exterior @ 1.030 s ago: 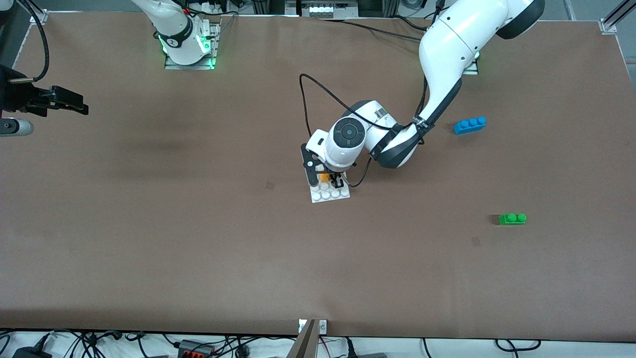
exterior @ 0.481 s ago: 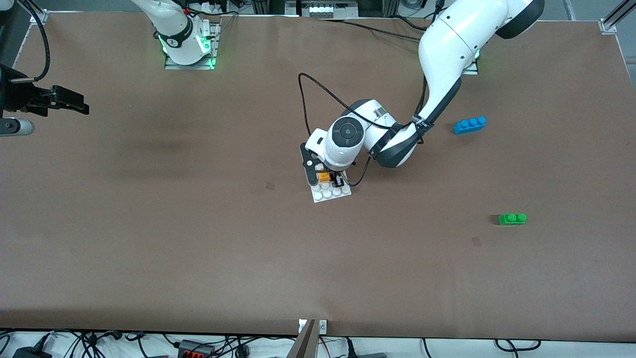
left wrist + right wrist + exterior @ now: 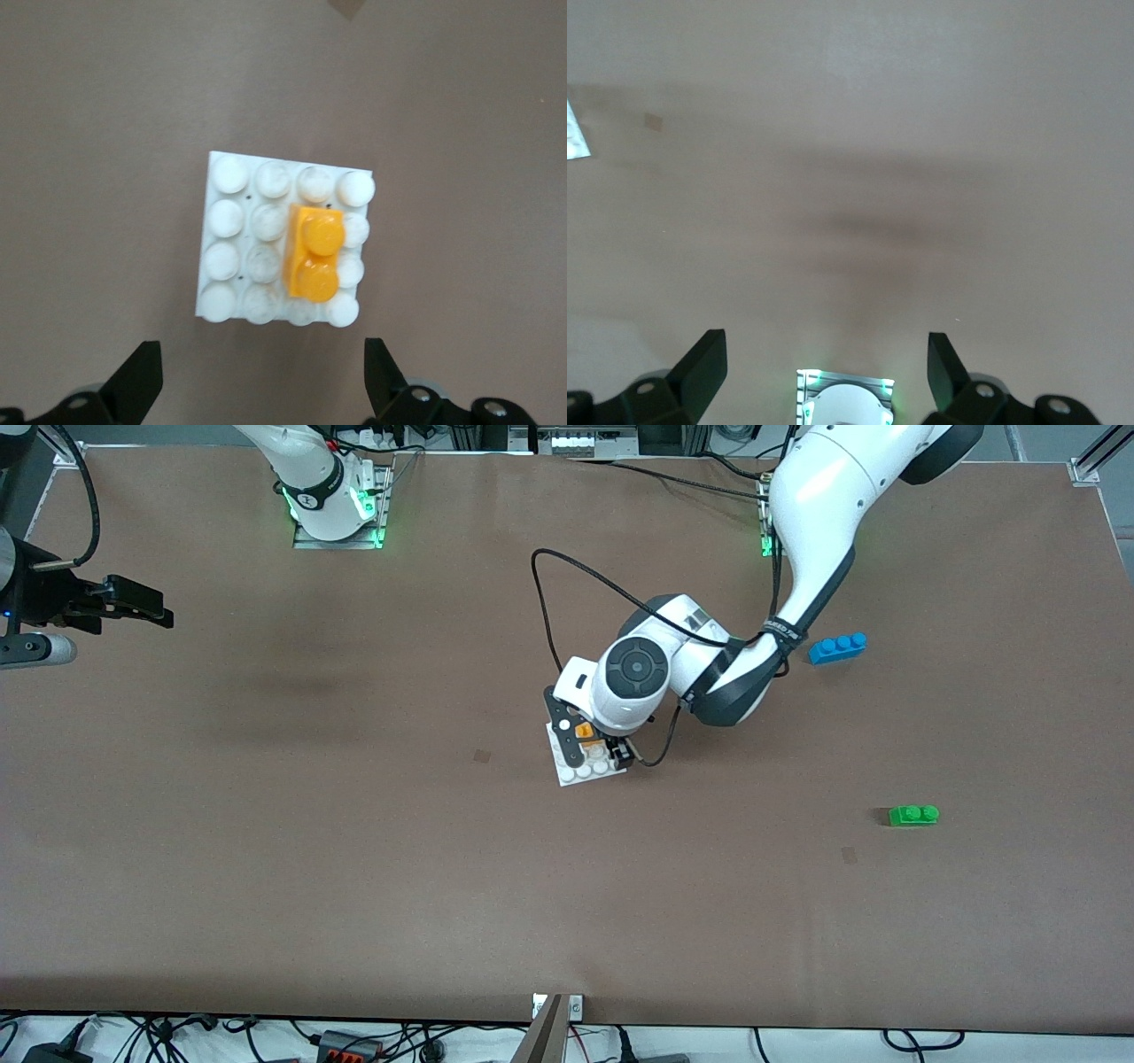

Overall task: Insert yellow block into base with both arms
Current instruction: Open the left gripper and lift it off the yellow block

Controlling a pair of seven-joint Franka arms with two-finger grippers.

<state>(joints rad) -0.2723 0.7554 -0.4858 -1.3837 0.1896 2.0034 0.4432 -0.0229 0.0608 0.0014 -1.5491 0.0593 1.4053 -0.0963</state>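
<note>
left claw (image 3: 257, 390) open, low | right claw (image 3: 824, 376) open, waiting

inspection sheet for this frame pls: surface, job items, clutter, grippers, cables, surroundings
Surface: brown matte table, faint dark smudges.
Job's things: small yellow-orange two-stud plastic brick sits on the flat square white studded plastic base plate, one row in from the edge, free of the fingers.
Clutter: blue three-stud brick and green two-stud brick, toward the left arm's end.
Grippers: left gripper open over the plate, fingers apart; right gripper open, waiting over the right arm's end.
Cables: black cable loops from the left wrist.
Surroundings: cables and plugs along the near edge.
</note>
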